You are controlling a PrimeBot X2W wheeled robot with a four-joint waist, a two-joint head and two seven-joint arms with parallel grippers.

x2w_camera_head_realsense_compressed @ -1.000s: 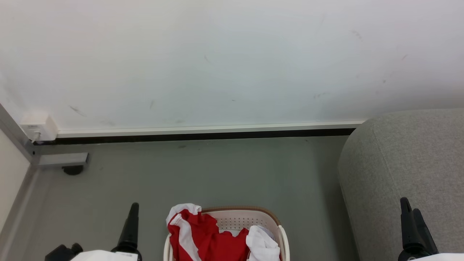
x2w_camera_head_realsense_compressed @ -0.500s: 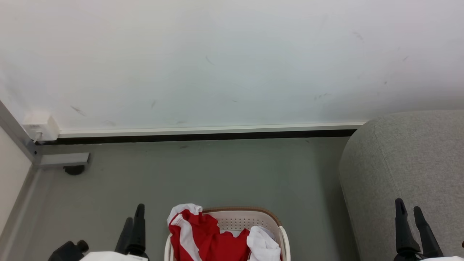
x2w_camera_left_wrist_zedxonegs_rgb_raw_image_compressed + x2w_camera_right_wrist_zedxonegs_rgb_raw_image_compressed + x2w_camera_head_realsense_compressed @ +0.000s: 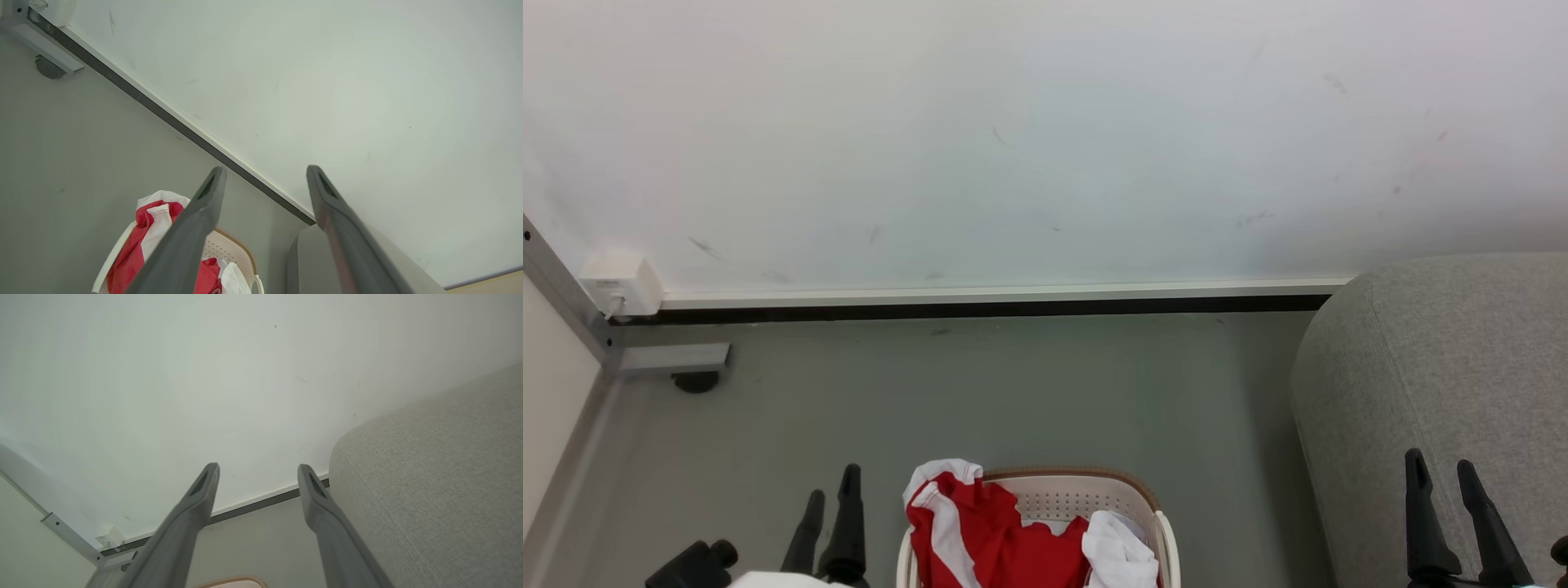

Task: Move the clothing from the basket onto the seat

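Beside the basket [image 3: 1062,500], left jaws apart, empty, right jaws apart, empty, by the seat [image 3: 1437,367]

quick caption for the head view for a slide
Clothing heaped in the basket beside the grey seat, left gripper and right gripper open either side.

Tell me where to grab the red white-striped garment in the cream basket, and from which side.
Pinch the raised fold of the red striped garment where it humps over the left rim of the cream plastic basket, coming down from above with the open left gripper. It stands highest and nearest that gripper, likely the easiest hold.
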